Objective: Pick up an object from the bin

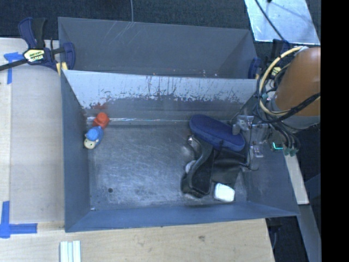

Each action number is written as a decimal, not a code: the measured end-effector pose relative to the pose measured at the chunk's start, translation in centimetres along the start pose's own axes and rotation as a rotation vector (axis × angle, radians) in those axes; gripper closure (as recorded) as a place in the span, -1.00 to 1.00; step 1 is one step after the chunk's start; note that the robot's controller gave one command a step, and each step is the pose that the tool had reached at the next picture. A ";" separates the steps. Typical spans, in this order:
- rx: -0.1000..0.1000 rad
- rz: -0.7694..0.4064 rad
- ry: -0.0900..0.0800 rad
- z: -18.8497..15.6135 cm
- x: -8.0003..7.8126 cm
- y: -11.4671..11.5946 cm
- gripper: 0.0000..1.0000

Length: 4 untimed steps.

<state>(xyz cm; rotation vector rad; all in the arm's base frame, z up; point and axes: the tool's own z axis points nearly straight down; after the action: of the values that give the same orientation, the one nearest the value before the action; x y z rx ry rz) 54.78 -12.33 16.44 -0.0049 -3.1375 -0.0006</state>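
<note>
Blue slipper (215, 132), a dark oval thing, is the likeliest pick in my judgement, since it lies closest to the gripper (248, 141). At the near wall of the bin (163, 218), a white block (224, 192) sits on the floor right of centre. It touches the near end of a black piece (204, 171), which runs away from the camera and passes under the slipper. The slipper rests on that piece in the bin's right half. Its long axis goes left to right across the floor, with the right end a little nearer the camera. That right end comes up to the gripper, which stands by the right wall, so the slipper stretches leftward from it, end-on rather than broadside. Whether they touch, and whether the gripper is apart or together, I cannot tell. Farther back and well apart, by the left wall, lies a small toy (92, 138) of orange, blue and yellow.
</note>
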 end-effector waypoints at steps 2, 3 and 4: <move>0.001 -0.013 -0.019 8.9 -4.0 -1.3 1.00; 0.004 -0.010 -0.018 -1.1 -6.4 -2.2 1.00; 0.004 -0.013 -0.018 -14.3 -5.4 -1.9 1.00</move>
<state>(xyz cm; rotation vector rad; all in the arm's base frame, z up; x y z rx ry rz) 60.21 -14.23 30.75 0.0157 -3.1552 0.0054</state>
